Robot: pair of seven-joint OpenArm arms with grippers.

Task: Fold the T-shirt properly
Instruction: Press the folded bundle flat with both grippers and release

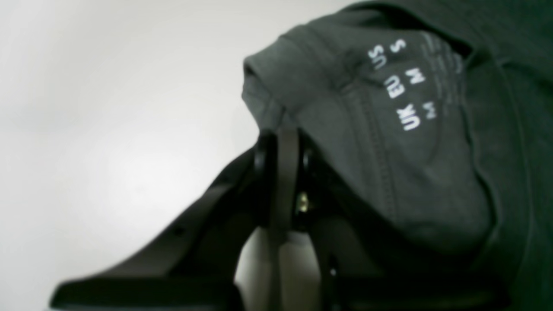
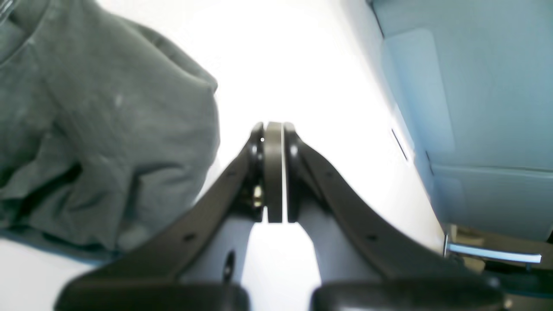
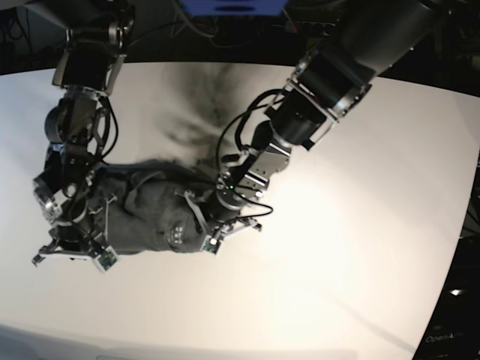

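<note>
The dark grey T-shirt (image 3: 146, 214) lies bunched in a heap on the left half of the white table. In the left wrist view its neck part (image 1: 389, 172) with the white size label (image 1: 402, 86) lies beyond and to the right of the tips of my left gripper (image 1: 285, 134). That gripper is shut, and a fold of the cloth meets its tips. In the base view the left gripper (image 3: 210, 241) sits at the heap's right edge. My right gripper (image 2: 273, 125) is shut with nothing between its pads. It stands just right of the crumpled T-shirt (image 2: 108, 129) in its own view.
The white table (image 3: 337, 262) stretches away to the right of the heap. A light blue panel (image 2: 475, 108) stands beyond the table's edge in the right wrist view. Dark cables and equipment (image 3: 232, 11) line the far side.
</note>
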